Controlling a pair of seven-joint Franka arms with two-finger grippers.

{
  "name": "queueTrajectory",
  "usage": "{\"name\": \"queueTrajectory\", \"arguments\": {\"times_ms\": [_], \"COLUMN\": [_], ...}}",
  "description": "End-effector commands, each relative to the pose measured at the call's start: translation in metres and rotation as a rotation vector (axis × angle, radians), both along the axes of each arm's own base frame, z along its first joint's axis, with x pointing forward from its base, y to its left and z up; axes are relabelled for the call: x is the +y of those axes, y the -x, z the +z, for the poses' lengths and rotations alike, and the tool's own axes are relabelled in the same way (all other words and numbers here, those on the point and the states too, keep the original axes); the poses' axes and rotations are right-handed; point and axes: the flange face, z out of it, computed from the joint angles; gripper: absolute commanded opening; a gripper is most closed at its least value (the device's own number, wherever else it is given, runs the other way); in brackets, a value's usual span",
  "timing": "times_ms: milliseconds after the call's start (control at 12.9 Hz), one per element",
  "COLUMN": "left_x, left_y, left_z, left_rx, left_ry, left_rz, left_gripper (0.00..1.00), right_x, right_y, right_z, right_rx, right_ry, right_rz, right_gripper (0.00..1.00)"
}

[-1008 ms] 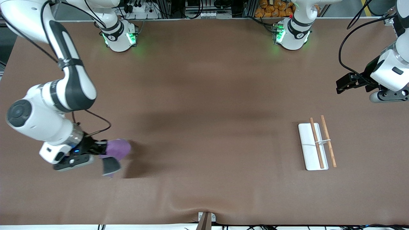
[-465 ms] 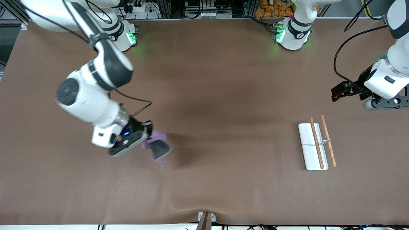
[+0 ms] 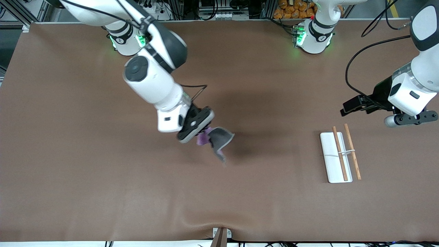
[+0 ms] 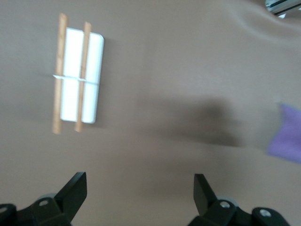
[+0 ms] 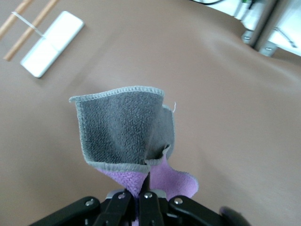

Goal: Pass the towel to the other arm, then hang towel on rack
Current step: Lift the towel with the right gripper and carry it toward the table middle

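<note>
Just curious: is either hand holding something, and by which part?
The right hand pinches the towel by its bunched purple end; the left hand is open, holding nothing.

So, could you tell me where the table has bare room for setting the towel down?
Bare brown table runs from under the towel, shut in the right gripper, to the rack. Only the left arm's end is taken, where the open left gripper hangs over the table by the rack.

Even, diffuse overhead light on the matte brown table covering [image 3: 103, 192], without glare. A soft dark shadow lies on it beside the hanging purple-and-grey cloth [image 3: 215, 138]. Green indicator lamps glow at both arm bases. The left wrist view is motion-blurred, smearing the white-based wooden-rod rack [image 4: 77, 75]; the right wrist view renders the cloth [image 5: 127, 132] sharply.
</note>
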Motion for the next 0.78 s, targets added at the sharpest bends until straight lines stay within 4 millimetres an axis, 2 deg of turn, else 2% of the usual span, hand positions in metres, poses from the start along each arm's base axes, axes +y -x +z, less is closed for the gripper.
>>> {"name": "queueTrajectory", "arguments": {"times_ms": [0,465,698], "left_x": [-0.026,-0.091,-0.124], "left_y": [0.0,-0.002,-0.005], "left_z": [-0.008,-0.053,-0.058], "left_rx": [0.046,0.196,0.194], "left_ry": [0.04,0.103,0.161], "left_rz": [0.094,0.186,0.25], "left_gripper": [1.0,1.0,1.0], "right_x": [0.031,0.077,0.081], "right_y": [0.017,0.05,0.055], "right_z": [-0.008,0.003,0.002], "right_rx": [-0.004,-0.043,-0.043], "right_ry": [-0.001,-0.037,-0.033], "right_rz": [0.035,0.104,0.113], "right_gripper": [0.0,0.0,0.0]}}
